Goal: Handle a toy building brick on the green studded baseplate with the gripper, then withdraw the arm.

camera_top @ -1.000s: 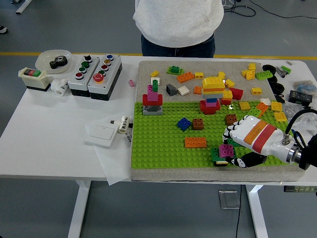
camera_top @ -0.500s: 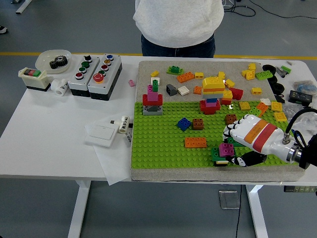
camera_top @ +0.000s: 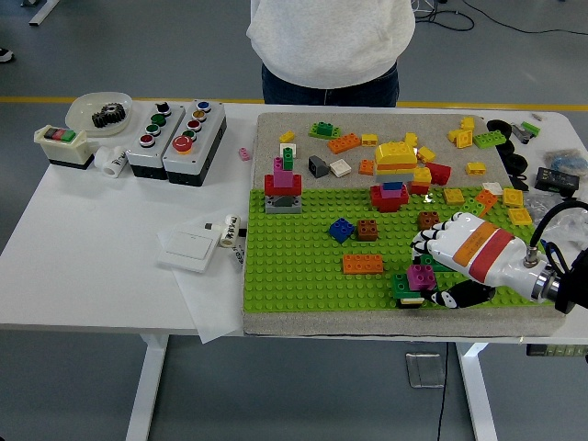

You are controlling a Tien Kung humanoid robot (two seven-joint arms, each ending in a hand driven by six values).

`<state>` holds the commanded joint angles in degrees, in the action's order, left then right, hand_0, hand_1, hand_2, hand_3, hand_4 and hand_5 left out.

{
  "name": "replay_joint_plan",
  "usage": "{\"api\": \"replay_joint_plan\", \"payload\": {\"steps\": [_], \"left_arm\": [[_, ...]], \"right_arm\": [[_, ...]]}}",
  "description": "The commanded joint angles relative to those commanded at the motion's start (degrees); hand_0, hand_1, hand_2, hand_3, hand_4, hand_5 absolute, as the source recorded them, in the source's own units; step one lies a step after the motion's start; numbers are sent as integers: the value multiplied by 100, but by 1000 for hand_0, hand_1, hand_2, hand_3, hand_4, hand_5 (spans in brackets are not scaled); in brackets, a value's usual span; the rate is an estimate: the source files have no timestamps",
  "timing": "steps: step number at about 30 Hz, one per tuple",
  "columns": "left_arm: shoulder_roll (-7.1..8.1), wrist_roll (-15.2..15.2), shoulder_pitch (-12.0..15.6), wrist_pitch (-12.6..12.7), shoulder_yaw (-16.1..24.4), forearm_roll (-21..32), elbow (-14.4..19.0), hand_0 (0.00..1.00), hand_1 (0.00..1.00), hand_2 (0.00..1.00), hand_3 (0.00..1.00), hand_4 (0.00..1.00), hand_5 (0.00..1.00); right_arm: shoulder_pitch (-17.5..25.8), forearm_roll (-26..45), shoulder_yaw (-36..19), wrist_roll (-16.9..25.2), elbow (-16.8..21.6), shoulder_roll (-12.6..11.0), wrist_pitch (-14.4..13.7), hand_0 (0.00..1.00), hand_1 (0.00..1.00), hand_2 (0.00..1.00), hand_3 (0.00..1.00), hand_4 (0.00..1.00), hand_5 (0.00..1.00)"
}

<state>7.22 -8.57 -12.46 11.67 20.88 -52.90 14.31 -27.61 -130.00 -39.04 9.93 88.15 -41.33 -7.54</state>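
Right hand (camera_top: pixel 457 257) low over the near right part of the green studded baseplate (camera_top: pixel 303 257), fingers (camera_top: pixel 424 246) curled down onto a magenta brick (camera_top: pixel 422 277) — gripping it, as far as can be seen. Magenta brick stacked on a green brick (camera_top: pixel 401 287), both sitting on the baseplate directly under the fingertips. Orange brick (camera_top: pixel 363 264) just left of the fingers; brown brick (camera_top: pixel 429 220) just beyond them. Person in a grey top (camera_top: pixel 331 37) standing at the table's (camera_top: pixel 92 266) far side.
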Motion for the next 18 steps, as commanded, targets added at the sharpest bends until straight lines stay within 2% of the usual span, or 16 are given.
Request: {"api": "replay_joint_plan", "payload": {"steps": [14,15,18], "left_arm": [[-11,-19,40,-19,39,-57,1,751,749,736,608,658,625],[-11,-20,42,-21,42,-63,1,752,750,737,608,659,626],[-9,-27,47,-28,55,-86,2,752,750,737,608,659,626]], "right_arm": [[42,0,-31,13,93,-16,-9,369,586,732,621,810,440],[46,0,-39,14,97,-16,-27,381,592,741,745,845,445],[64,0,-68,19,106,-15,-112,381,592,741,745,845,445]]}}
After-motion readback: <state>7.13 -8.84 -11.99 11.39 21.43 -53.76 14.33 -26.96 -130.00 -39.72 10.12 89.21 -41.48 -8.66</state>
